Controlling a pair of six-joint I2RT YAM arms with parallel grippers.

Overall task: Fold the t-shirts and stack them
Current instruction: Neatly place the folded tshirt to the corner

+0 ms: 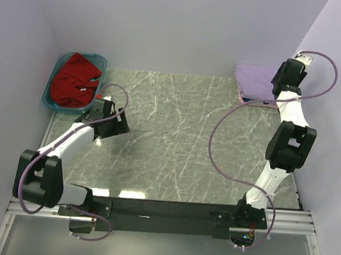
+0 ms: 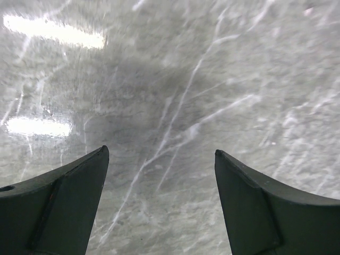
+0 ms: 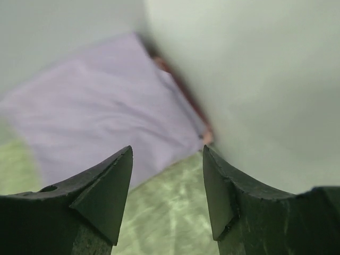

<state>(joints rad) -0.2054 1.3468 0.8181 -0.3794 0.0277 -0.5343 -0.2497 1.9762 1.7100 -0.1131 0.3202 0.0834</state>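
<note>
A folded lavender-purple t-shirt (image 1: 254,81) lies at the table's far right corner, on top of a pink one whose edge (image 1: 242,98) peeks out below it. It also shows in the right wrist view (image 3: 101,111). A crumpled red t-shirt (image 1: 74,78) lies in the teal tub (image 1: 55,71) at the far left. My right gripper (image 3: 167,151) is open and empty, high above the right edge of the lavender shirt by the right wall. My left gripper (image 2: 159,151) is open and empty over bare marble, near the tub. A bit of the navy shirt shows between the lavender and pink ones.
The marble table top (image 1: 175,140) lies between the arms. Walls close in the back, left and right sides. A purple cable (image 1: 222,149) loops over the table from the right arm. A black rail (image 1: 164,210) runs along the near edge.
</note>
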